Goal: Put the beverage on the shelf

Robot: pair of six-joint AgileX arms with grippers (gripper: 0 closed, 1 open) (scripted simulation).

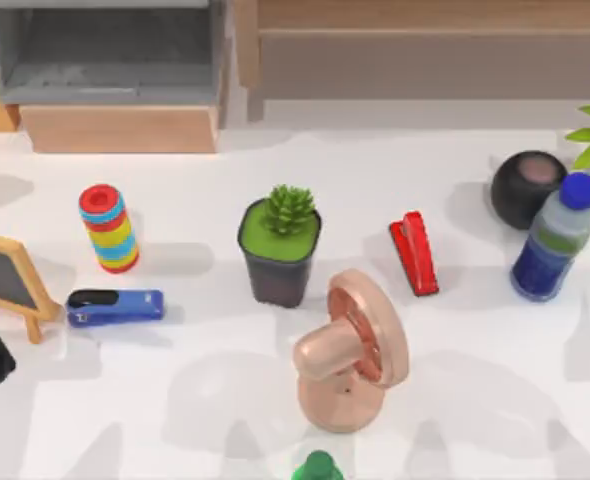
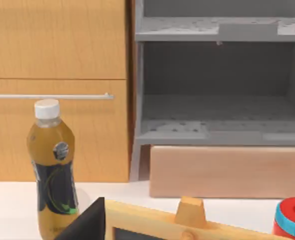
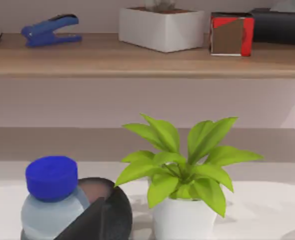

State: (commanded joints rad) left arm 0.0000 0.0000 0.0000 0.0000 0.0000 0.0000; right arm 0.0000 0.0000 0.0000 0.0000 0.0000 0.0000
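A green bottle cap (image 1: 317, 466) peeks in at the bottom edge of the top view, with a copper-coloured fan (image 1: 350, 350) just beyond it on the white worktop (image 1: 495, 380). The blue-capped water bottle (image 1: 555, 240), its dark blue label unreadable, stands at the right edge beside a black round speaker (image 1: 525, 186). An amber beverage bottle (image 2: 52, 170) with a white cap and an illegible dark label stands before the wooden cabinet. The grey shelf (image 1: 105, 60) sits upper left. The state of either end effector cannot be told.
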